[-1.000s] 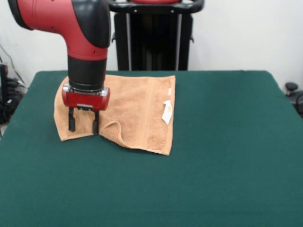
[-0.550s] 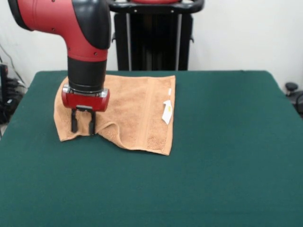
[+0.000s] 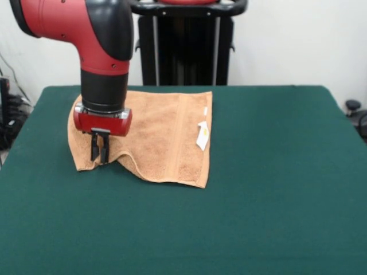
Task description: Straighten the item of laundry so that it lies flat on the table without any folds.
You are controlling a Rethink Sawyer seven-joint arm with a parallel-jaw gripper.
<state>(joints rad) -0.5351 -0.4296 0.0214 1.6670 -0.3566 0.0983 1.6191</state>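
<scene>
The hand [image 3: 100, 156] was seen nearly shut, its fingers pinching a raised fold of the towel [image 3: 155, 134] near the towel's front-left corner. The towel lay at the counter's [image 3: 275, 200] far-left part, its white care tag [image 3: 202, 136] at the right edge. Bare green counter lay open in front and to the right.

The light is bright and even. A small soft shadow lies under the gripper [image 3: 100, 156] on the towel [image 3: 166, 137]. The metal fittings on the gripper's wrist shine. The picture looks sharp.
</scene>
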